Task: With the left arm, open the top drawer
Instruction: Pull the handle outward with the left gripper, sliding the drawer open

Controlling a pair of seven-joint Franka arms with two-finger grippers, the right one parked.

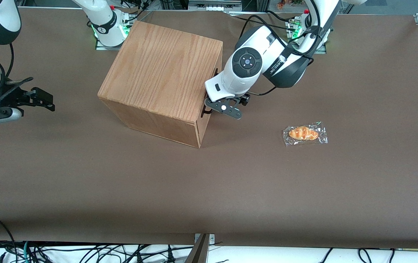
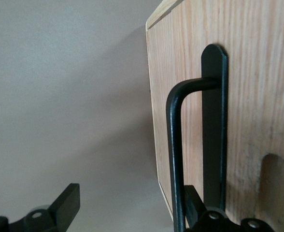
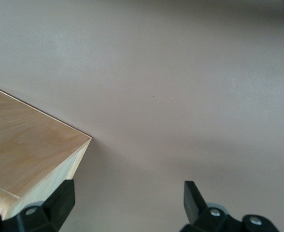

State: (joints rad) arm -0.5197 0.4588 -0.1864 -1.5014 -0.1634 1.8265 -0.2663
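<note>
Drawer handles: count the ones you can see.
1: a black wire handle on the top drawer, with the open left gripper around it. Others may be hidden.

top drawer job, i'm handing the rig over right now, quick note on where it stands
Gripper: open, at the front of the box, one finger between the handle and the drawer front, the other finger out over the table; not closed on the handle.
Top drawer: no gap shows in these views; it looks closed.
Bread packet: on the table toward the working arm's end, not involved.
Done: reach to the handle.
Left: close on the handle, pull the drawer out.
</note>
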